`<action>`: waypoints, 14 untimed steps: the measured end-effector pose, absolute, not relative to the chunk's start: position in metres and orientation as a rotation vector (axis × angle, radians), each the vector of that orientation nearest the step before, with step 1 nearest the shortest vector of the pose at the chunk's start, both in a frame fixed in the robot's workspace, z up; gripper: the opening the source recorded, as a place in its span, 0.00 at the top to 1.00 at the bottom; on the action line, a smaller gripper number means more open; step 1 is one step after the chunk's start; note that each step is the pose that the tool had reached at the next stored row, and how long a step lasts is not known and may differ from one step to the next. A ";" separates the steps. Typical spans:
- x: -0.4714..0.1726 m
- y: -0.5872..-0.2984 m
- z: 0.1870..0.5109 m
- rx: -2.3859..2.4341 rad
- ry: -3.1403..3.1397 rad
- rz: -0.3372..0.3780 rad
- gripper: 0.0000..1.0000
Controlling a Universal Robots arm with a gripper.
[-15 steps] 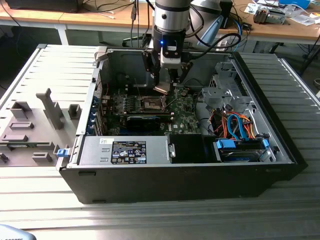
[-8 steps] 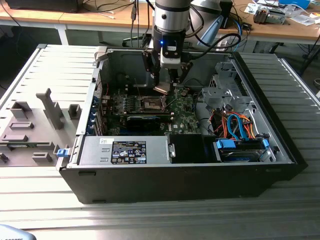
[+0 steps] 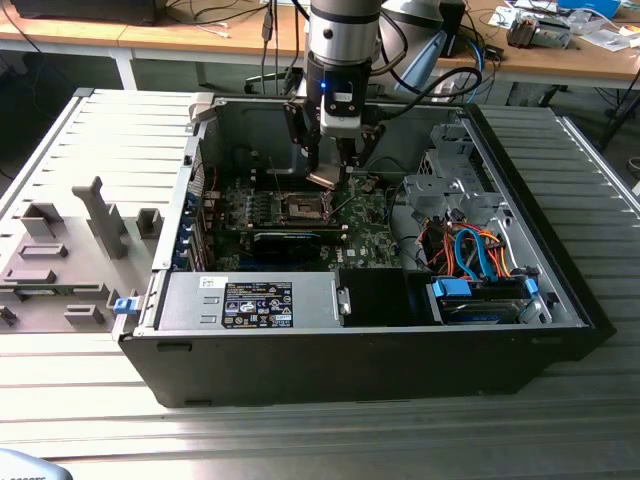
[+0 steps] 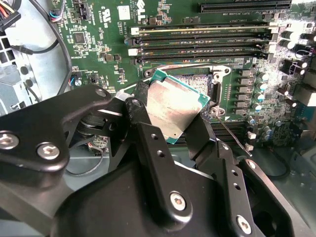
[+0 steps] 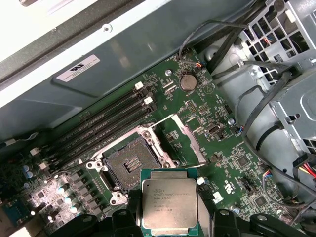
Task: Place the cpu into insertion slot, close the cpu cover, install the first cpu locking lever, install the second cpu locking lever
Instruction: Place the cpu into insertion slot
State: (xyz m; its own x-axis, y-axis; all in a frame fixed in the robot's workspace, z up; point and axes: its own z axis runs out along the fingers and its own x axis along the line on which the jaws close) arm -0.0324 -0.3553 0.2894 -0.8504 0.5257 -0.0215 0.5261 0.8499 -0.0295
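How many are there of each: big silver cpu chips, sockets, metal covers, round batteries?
cpu: 1, held in the fingers
socket: 1, empty
cpu cover: 1, flipped open
round battery: 1
Total: 4

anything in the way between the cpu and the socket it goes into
Nothing visible. The gripper holds the cpu above the board beside the empty socket, and the cpu cover stands open, off the socket.

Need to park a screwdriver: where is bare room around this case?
Free: the ribbed table in front of the computer case and at the exterior view's right. Crowded: the grey fixture, and above the socket, where the gripper holds the cpu.
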 end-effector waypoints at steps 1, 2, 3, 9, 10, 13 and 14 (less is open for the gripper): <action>-0.032 -0.355 0.289 0.857 3.009 -0.053 0.46; -0.032 -0.355 0.289 0.857 3.009 -0.054 0.46; -0.032 -0.355 0.289 0.858 3.009 -0.054 0.46; -0.032 -0.355 0.289 0.869 3.006 -0.054 0.46; -0.032 -0.355 0.289 0.871 3.005 -0.054 0.46; -0.032 -0.355 0.289 0.876 3.004 -0.054 0.46; -0.032 -0.355 0.289 0.876 3.004 -0.054 0.46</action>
